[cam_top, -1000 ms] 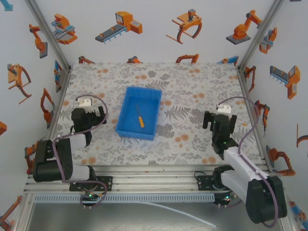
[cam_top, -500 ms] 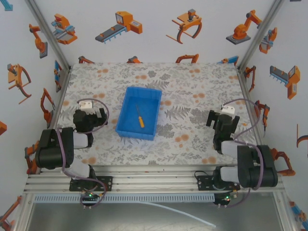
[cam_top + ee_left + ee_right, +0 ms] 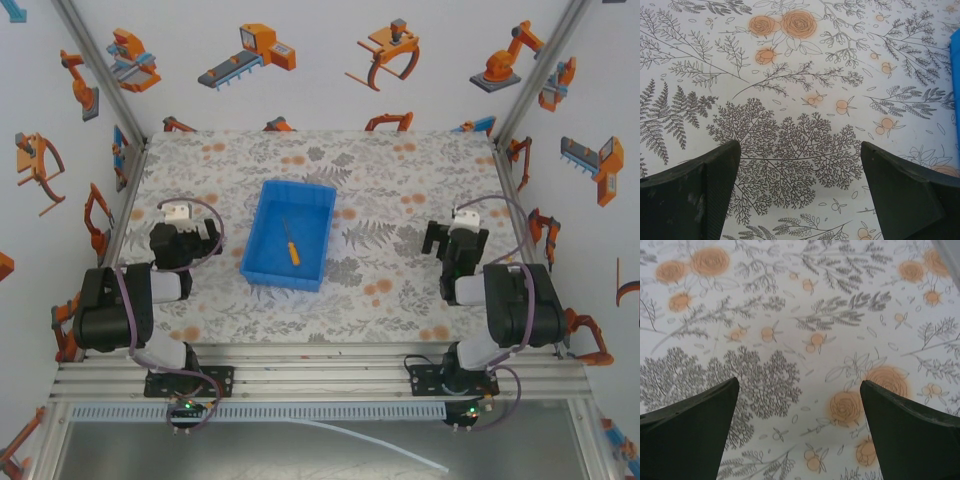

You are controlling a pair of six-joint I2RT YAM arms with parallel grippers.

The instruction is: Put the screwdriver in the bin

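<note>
The bright blue bin (image 3: 270,262) sits in the middle of the flowered table. Inside it lies the small screwdriver (image 3: 291,244), orange-yellow handle toward the near end, thin shaft pointing away. A sliver of the bin's blue wall (image 3: 956,65) shows at the right edge of the left wrist view. My left gripper (image 3: 183,238) rests left of the bin, folded back near its base; its jaws (image 3: 800,150) stand wide open over bare cloth. My right gripper (image 3: 455,243) rests right of the bin, also open (image 3: 800,387) with nothing between the fingers.
The table is covered by a floral cloth (image 3: 400,180). Aluminium frame posts (image 3: 105,75) and white walls with orange robot pictures enclose it on three sides. A rail (image 3: 320,375) runs along the near edge by the arm bases.
The right arm has folded back toward its base, its upper link drawing in; the right gripper shifted slightly. The left arm also settled back. The screwdriver and bin have not moved.
</note>
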